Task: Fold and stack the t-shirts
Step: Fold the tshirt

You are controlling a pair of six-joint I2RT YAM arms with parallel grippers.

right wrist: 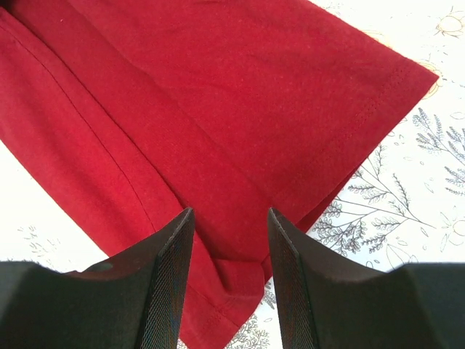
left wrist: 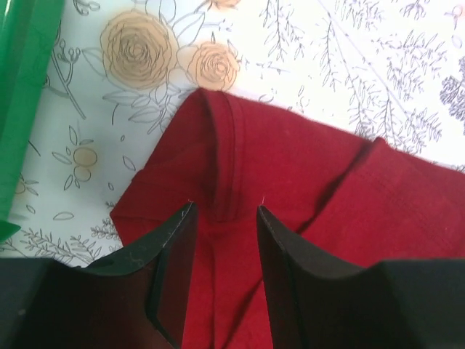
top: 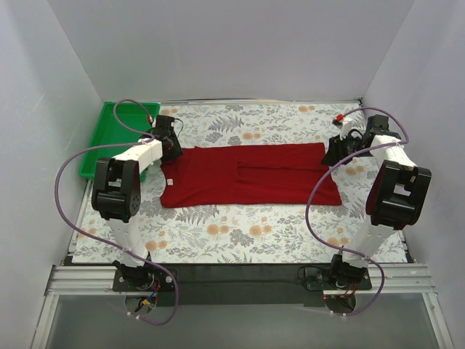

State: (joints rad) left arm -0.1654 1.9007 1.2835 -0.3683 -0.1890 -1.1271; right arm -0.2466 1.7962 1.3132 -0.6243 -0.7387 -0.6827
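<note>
T-shirt [top: 251, 174] flat, L pincer [left wrist: 225, 209] at collar [left wrist: 227, 138], R pincer [right wrist: 229, 212] at hem [right wrist: 396, 78]

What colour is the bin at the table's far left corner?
Bright green; the bin shows best in the top external view.

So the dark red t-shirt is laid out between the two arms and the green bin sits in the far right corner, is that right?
Not quite. The green bin sits in the far left corner, next to the left arm, not the far right; the top external view shows it. The dark red t-shirt is laid out between the two arms, as you said.
</note>
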